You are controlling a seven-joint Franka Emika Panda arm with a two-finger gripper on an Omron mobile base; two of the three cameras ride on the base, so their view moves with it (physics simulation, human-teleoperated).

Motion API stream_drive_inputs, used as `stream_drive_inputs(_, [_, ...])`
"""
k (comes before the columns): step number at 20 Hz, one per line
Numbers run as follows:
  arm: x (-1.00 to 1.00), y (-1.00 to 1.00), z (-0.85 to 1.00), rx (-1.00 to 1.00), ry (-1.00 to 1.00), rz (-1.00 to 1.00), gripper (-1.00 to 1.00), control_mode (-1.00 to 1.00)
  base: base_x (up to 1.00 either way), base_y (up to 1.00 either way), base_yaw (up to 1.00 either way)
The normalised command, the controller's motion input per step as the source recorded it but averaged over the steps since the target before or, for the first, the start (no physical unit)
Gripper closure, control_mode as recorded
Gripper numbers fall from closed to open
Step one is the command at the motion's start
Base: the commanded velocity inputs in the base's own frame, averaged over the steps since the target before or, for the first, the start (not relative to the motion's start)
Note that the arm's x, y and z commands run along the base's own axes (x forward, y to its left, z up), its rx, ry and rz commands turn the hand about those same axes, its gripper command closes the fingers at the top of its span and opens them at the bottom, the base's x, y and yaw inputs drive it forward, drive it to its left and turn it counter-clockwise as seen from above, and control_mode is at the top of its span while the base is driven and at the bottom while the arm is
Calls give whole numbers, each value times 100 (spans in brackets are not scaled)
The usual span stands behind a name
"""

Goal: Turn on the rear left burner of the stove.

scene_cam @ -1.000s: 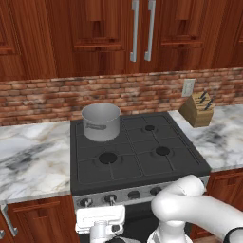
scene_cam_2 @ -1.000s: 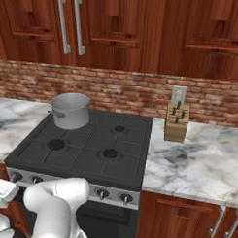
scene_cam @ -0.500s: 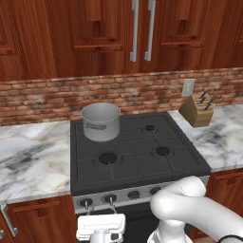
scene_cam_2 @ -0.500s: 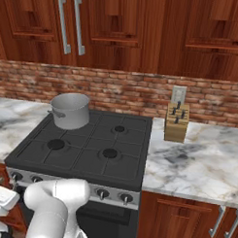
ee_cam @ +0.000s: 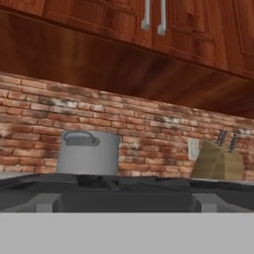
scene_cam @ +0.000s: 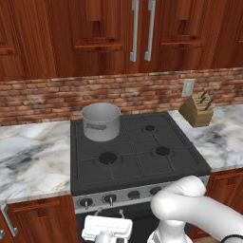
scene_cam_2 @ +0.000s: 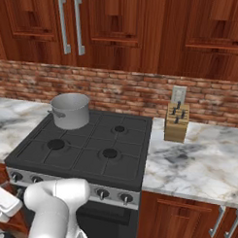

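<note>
Hand (scene_cam: 107, 229) dropped lower since earlier frame, now below stove (scene_cam: 137, 161) knob strip at 6 o'clock; opening cannot tell; knobs (scene_cam: 110, 199) untouched, burner off.

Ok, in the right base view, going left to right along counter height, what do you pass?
Marble counter left of the range → pot on the rear left burner → stove → knife block → marble counter on the right.
</note>
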Motion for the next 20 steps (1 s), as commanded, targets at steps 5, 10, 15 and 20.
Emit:
stream_drive_inputs(5, [7,-34,-5,13,0,3,-100,-100,0,0,0])
stream_drive_inputs(10, [33,-24,-14,10,5,11,-100,-100,0,0,0])
stream_drive_inputs(15, [43,-40,-12,13,7,16,-100,-100,0,0,0])
stream_drive_inputs(20, [26,-30,-44,12,-2,11,-100,-100,0,0,0])
